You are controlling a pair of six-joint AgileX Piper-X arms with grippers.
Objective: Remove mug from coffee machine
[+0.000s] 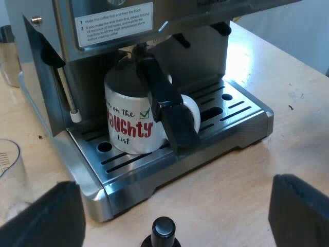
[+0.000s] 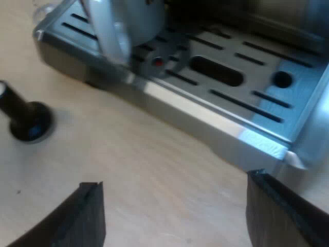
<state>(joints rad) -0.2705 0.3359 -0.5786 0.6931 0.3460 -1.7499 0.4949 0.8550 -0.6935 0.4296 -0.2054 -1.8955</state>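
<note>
My left gripper (image 1: pixel 177 188) hovers over the bench (image 1: pixel 241 170) near the espresso machine (image 1: pixel 103 31). Its fingers (image 1: pixel 43 216) are released and spread wide, with nothing between them. Farther off, the mug (image 1: pixel 128 123) stands upright on the drip tray (image 1: pixel 241 116), under the machine's outlet, so it is not yet taken out. The dark handle (image 1: pixel 164 103) of the metal holder comes out of the machine's front above the mug and slopes down across it, ending just beside the mug's ear (image 1: pixel 193 110); I cannot tell if it touches the mug. A tamper (image 1: pixel 163 231) with a black knob stands on the bench between this gripper and the tray, and a measuring glass (image 1: pixel 7 175) stands near the tray's corner. My right gripper (image 2: pixel 175 182) is low over the bench (image 2: pixel 154 154), near the rim of the drip tray (image 2: pixel 226 128). Its fingers (image 2: pixel 85 216) are also released, well apart and holding nothing. From this side the mug (image 2: pixel 128 15) and its ear (image 2: pixel 108 36) are at the far part of the tray, and the tamper (image 2: pixel 23 116) is on the bench near the tray. I judge that the main danger is the dark handle: if the mug is lifted straight up, its rim would probably strike the holder above, and a finger reaching for the ear could catch on the handle's end. The mug should rather be drawn outward first, but then its base may catch in the tray's slots and tip. I cannot see if it holds coffee; if it does, a tip would spill it. An approach low over the bench could also knock over the tamper or the glass.
</note>
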